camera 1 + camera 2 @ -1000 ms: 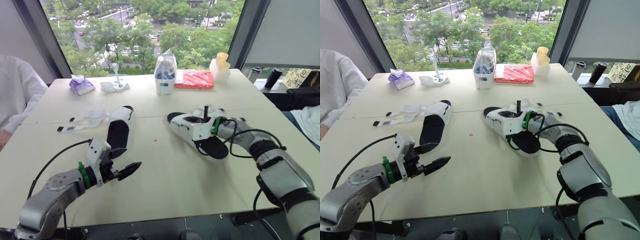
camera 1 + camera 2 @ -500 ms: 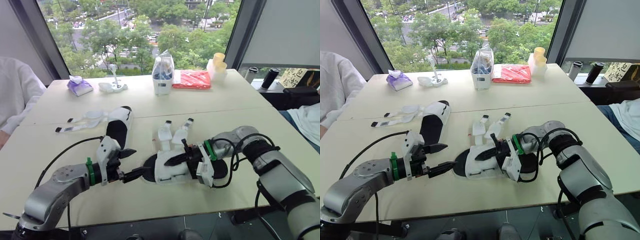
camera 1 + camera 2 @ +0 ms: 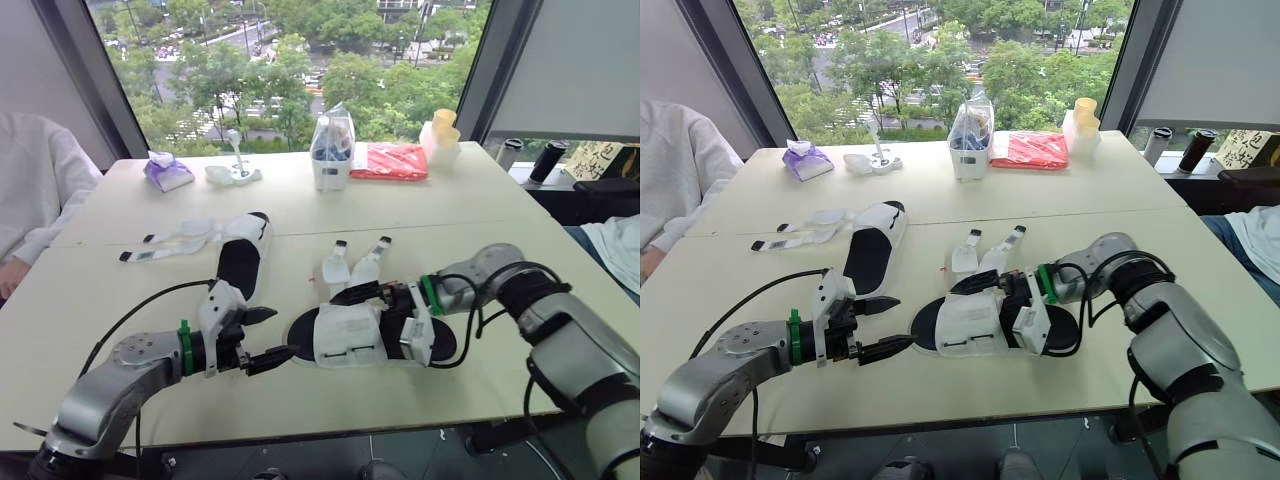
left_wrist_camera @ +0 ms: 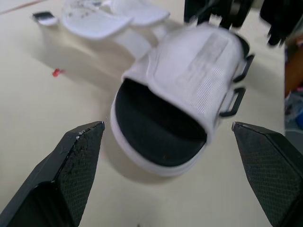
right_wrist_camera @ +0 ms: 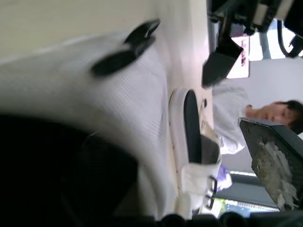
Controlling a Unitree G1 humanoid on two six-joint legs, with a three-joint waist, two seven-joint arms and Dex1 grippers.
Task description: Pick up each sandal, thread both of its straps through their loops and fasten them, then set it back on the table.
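**Left gripper** point(image 3: 281, 334): released, fingers spread wide, poised just off the toe of the near sandal point(image 3: 348, 340), probably to steady it.

**Near sandal:** flat on the table point(image 3: 470, 215), toe toward the left arm. Both straps point(image 3: 352, 266) lie unfastened, splayed to the far side. The black loops point(image 4: 234, 98) on the band's opposite side stand empty, so threading is not yet begun.

**Right gripper** point(image 3: 372, 300): at the band's heel side. It is open and holds nothing.

**Far sandal** point(image 3: 241, 262): flat, straps loose, well apart from the right arm.

**Beyond:** a bagged container point(image 3: 331, 150) near the window. A person's sleeve point(image 3: 40, 195) is cut off at the edge.
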